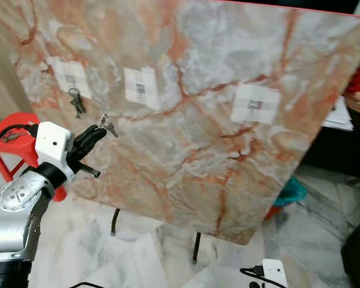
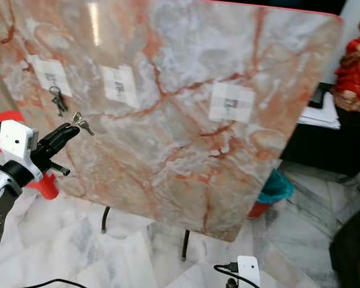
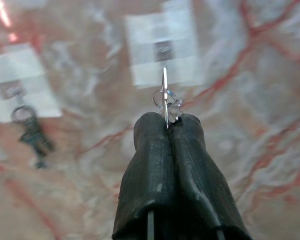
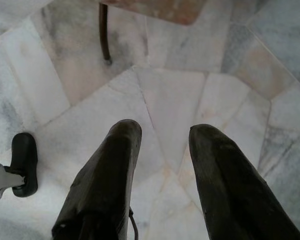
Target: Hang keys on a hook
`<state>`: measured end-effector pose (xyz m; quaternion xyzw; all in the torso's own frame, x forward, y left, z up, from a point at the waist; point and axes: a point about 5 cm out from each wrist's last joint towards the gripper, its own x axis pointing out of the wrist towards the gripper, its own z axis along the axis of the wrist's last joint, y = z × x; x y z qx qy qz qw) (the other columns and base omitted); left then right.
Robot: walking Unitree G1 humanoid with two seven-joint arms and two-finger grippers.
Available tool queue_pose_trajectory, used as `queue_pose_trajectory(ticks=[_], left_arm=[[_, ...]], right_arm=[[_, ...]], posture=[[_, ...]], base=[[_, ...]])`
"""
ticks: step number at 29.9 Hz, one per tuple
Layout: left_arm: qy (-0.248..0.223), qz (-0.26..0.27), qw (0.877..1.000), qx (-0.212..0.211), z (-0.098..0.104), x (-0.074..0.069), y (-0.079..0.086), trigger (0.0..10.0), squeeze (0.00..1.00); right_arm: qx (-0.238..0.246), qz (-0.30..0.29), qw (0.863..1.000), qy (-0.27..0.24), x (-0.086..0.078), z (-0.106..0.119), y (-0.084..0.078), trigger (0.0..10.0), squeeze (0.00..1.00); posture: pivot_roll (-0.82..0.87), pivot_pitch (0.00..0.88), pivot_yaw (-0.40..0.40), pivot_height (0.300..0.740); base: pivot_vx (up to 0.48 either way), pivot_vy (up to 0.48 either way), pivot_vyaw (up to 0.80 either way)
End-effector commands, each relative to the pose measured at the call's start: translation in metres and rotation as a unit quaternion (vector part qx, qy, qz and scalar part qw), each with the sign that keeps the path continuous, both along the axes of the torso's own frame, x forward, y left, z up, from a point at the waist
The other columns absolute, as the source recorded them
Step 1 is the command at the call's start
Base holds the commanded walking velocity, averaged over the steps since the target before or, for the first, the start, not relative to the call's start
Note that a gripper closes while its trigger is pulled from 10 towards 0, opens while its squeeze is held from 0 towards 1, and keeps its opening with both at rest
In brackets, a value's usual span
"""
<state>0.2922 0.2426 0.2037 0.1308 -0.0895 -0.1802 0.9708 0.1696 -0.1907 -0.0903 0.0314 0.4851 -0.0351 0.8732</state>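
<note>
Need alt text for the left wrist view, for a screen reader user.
The left gripper, its two black fingers pressed together, pinches a small silver key set and points it at a hook on a white patch of the pink-veined marble board. Off to one side, a dark bunch of keys already hangs from another hook.

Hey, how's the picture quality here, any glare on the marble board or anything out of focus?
Right eye view: a bright streak of glare near the top of the marble board. Left wrist view: glare in one corner; the left gripper and its keys are sharp, while the board, hook patches and hanging dark keys are soft. Left eye view: even light, somewhat soft. Right wrist view: floor clear, evenly lit.
</note>
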Motion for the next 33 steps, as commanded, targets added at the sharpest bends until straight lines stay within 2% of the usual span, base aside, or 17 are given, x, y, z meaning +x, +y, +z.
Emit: queue_pose_trajectory(ticks=[1,4,15,17,18,20,23,24,25,27,29,31,33], left_arm=[[-0.011,-0.009,1.0,0.005,0.004,0.0,-0.005,10.0,0.0],[-0.011,-0.01,1.0,0.004,0.004,0.0,-0.007,10.0,0.0],[-0.004,-0.02,1.0,0.004,0.004,-0.001,-0.009,10.0,0.0],[0.055,-0.077,0.995,-0.007,-0.005,-0.007,-0.019,10.0,0.0],[0.09,-0.108,0.99,0.016,-0.013,-0.012,-0.023,10.0,0.0],[0.15,-0.124,0.977,0.085,-0.033,-0.02,-0.023,10.0,0.0],[0.15,-0.095,0.98,0.092,-0.034,-0.019,-0.015,10.0,0.0],[0.157,-0.076,0.977,0.124,-0.036,-0.018,-0.008,10.0,0.0],[0.157,-0.076,0.977,0.124,-0.036,-0.018,-0.008,10.0,0.0],[0.194,-0.065,0.954,0.22,-0.047,-0.021,0.003,10.0,0.0],[0.179,-0.039,0.949,0.255,-0.045,-0.017,0.008,10.0,0.0],[0.166,-0.022,0.951,0.258,-0.041,-0.013,0.009,10.0,0.0],[0.145,-0.007,0.959,0.243,-0.034,-0.008,0.008,10.0,0.0]], right_arm=[[-0.002,0.0,1.0,0.0,0.0,0.0,-0.003,10.0,0.0],[-0.003,-0.001,1.0,0.001,-0.001,0.0,-0.004,10.0,0.0],[-0.006,-0.002,1.0,0.003,-0.003,0.001,-0.013,10.0,0.0],[-0.007,-0.002,1.0,0.003,-0.003,0.001,-0.014,10.0,0.0],[-0.007,-0.002,1.0,0.003,-0.003,0.001,-0.014,10.0,0.0],[-0.006,-0.003,1.0,0.003,-0.003,0.001,-0.014,10.0,0.0],[-0.006,-0.002,1.0,0.004,-0.002,0.001,-0.014,10.0,0.0],[-0.006,-0.002,1.0,0.004,-0.002,0.001,-0.014,10.0,0.0],[-0.006,-0.002,1.0,0.004,-0.002,0.001,-0.014,10.0,0.0],[-0.006,-0.001,1.0,0.005,-0.002,0.001,-0.014,10.0,0.0],[-0.007,0.0,1.0,0.005,-0.002,0.001,-0.014,10.0,0.0],[-0.006,0.0,1.0,0.005,-0.002,0.001,-0.014,10.0,0.0],[-0.006,0.0,1.0,0.005,-0.001,0.001,-0.014,10.0,0.0]], posture=[[0.12,0.04,-0.081,0.74],[0.12,0.039,-0.081,0.74],[0.12,0.041,-0.085,0.74],[0.12,0.041,-0.085,0.74],[0.12,0.041,-0.085,0.74],[0.12,0.041,-0.083,0.74],[0.13,0.042,-0.085,0.74],[0.13,0.042,-0.087,0.74],[0.13,0.042,-0.087,0.74],[0.13,0.041,-0.088,0.74],[0.13,0.041,-0.088,0.74],[0.13,0.042,-0.087,0.74],[0.13,0.046,-0.087,0.74]], base=[[0.27,0.0,0.0],[0.273,0.0,0.0],[0.0,0.0,0.0],[0.0,0.0,0.0],[0.0,0.0,0.0],[0.0,0.0,0.0],[0.0,0.0,0.0],[0.0,0.0,0.0],[0.0,0.0,0.0],[0.0,0.0,0.0],[0.0,0.0,0.0],[0.0,0.0,0.0],[0.0,0.0,0.0]])
